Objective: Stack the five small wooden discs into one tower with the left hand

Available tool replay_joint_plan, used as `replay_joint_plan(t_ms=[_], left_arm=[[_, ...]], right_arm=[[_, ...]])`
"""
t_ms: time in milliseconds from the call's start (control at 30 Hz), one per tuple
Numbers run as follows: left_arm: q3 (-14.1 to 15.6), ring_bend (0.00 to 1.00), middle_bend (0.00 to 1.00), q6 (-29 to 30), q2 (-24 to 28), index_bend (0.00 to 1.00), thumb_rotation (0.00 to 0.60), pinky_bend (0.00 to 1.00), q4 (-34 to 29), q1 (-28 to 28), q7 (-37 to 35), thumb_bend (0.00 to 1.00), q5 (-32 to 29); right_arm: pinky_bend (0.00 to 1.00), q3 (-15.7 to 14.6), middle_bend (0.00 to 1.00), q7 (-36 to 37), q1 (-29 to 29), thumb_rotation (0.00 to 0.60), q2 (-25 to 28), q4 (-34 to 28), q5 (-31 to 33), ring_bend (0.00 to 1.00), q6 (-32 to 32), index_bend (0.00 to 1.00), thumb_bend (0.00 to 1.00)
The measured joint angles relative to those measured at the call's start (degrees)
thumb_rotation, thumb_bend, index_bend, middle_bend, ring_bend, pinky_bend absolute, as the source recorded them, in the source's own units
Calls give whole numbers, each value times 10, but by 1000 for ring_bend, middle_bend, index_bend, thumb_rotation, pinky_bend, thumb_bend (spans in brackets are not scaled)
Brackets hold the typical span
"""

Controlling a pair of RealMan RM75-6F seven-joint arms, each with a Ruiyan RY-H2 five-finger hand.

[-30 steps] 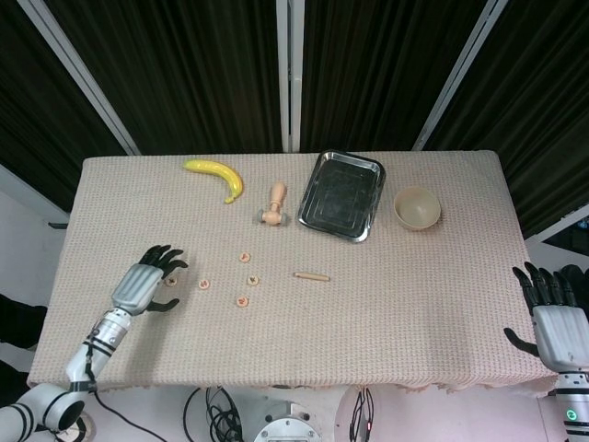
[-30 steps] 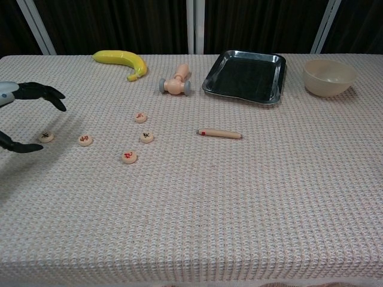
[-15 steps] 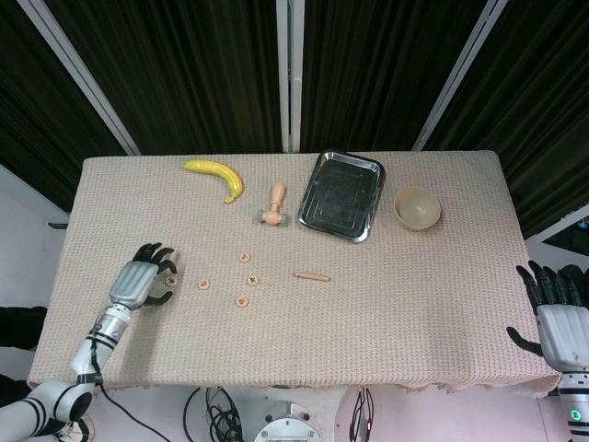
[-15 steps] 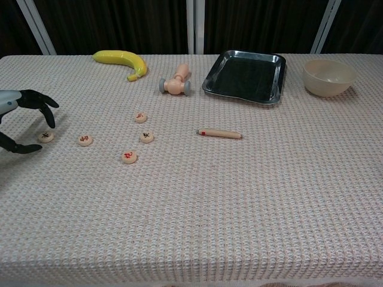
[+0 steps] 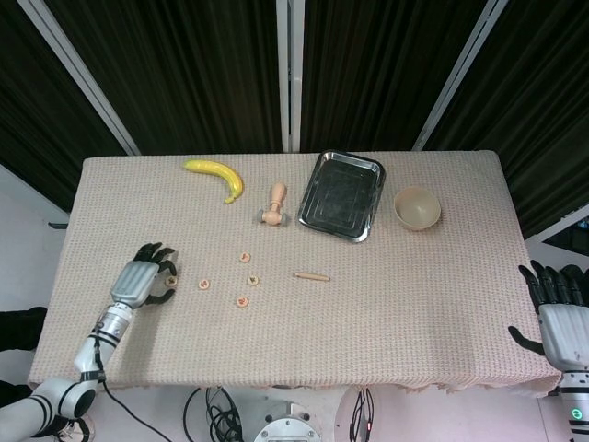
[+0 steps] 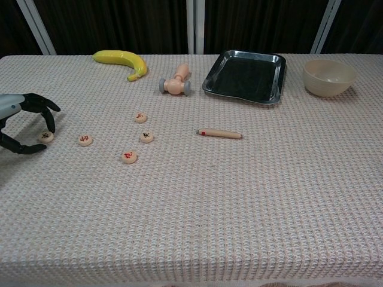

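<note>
Five small wooden discs lie flat and apart on the cloth. The leftmost disc (image 6: 45, 137) sits between the curled fingers and the thumb of my left hand (image 6: 23, 121), still on the table. My fingertips (image 6: 49, 125) hover right at its far edge and the thumb lies just short of it. The other discs (image 6: 85, 140) (image 6: 140, 118) (image 6: 146, 137) (image 6: 129, 157) lie further right. The head view shows the left hand (image 5: 140, 279) arched over that disc (image 5: 171, 281). My right hand (image 5: 556, 308) hangs open off the table's right front corner.
A banana (image 6: 121, 60), a wooden peg toy (image 6: 176, 83), a metal tray (image 6: 245, 75) and a beige bowl (image 6: 328, 76) line the far side. A wooden stick (image 6: 219, 133) lies right of the discs.
My left hand has drawn back toward the left edge and lowered, its fingers curling from spread to arched around the leftmost disc. The discs and the right hand have stayed put.
</note>
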Motion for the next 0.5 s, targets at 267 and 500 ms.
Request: replay_joint_plan(t_ms=[267, 500], left_arm=[[0, 0, 158, 1, -3, 516, 600, 0, 10, 0, -11, 269, 0], [-3, 0, 167, 19, -1, 524, 600, 0, 1, -1, -17, 271, 8]], right_arm=[[0, 1, 0, -6, 2, 600, -1, -1, 5, 0, -5, 0, 115], [0, 0, 0, -7, 1, 600, -1, 0, 6, 0, -4, 0, 111]])
